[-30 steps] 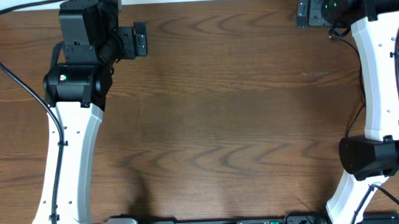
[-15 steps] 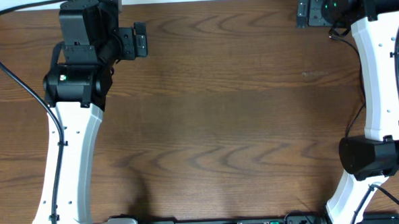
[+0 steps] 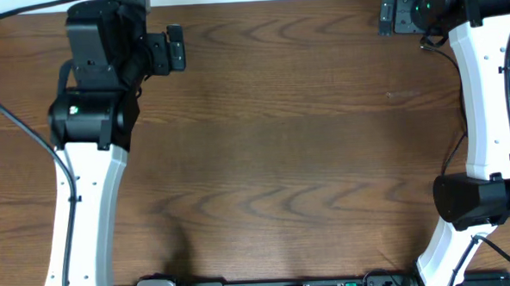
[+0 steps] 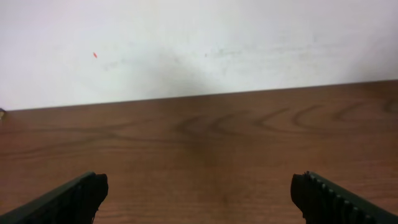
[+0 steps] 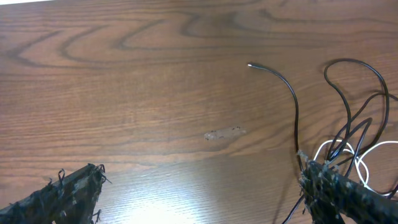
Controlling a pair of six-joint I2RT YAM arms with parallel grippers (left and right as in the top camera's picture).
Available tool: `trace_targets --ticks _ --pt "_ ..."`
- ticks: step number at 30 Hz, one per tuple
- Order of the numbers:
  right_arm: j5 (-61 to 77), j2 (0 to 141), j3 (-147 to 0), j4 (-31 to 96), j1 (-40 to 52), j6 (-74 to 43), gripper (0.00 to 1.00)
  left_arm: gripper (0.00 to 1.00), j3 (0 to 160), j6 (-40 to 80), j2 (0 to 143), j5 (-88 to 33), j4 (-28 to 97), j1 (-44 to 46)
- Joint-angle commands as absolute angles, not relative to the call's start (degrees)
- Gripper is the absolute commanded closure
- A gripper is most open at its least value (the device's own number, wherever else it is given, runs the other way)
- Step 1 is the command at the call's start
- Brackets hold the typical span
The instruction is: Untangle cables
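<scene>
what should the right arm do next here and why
Probably shift the right gripper sideways to centre its open, empty jaws over the cables: the black and white ones lie looped together beside one fingertip, at the edge of its view, not between the fingers.

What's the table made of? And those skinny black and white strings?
The table looks like brown wood, or a wood-look top: wavy grain lines and a slight shine. The black cords and the white cord look coated in smooth, bendy plastic or rubber, since they lie in loose curls. What's inside them doesn't show.
</scene>
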State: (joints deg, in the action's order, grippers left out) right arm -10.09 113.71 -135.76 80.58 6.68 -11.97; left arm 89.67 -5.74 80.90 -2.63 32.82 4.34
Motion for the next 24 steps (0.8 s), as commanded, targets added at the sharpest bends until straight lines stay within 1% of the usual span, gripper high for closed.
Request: trace_targets --ticks 1,10,14,15,24 --pt "-10.33 112.07 -136.81 80.64 6.96 -12.80 0.01 0.01 89.45 -5.19 78.59 -2.02 32.51 4.25" --pt "-10.33 112.07 -136.81 80.64 6.96 -12.80 0.01 0.02 89.45 -1.56 75.18 -2.55 32.53 4.25" --pt "-10.33 112.07 -136.81 80.64 6.96 -12.80 0.01 0.00 89.45 -1.54 73.14 -2.57 32.86 4.32" --pt "-10.33 112.07 -136.81 80.64 6.96 -12.80 0.01 0.02 89.45 -1.52 72.49 -2.55 33.06 4.32" --pt "-10.33 112.07 -136.81 80.64 6.96 -12.80 0.01 0.02 89.45 -1.39 65.67 -2.52 37.19 4.29"
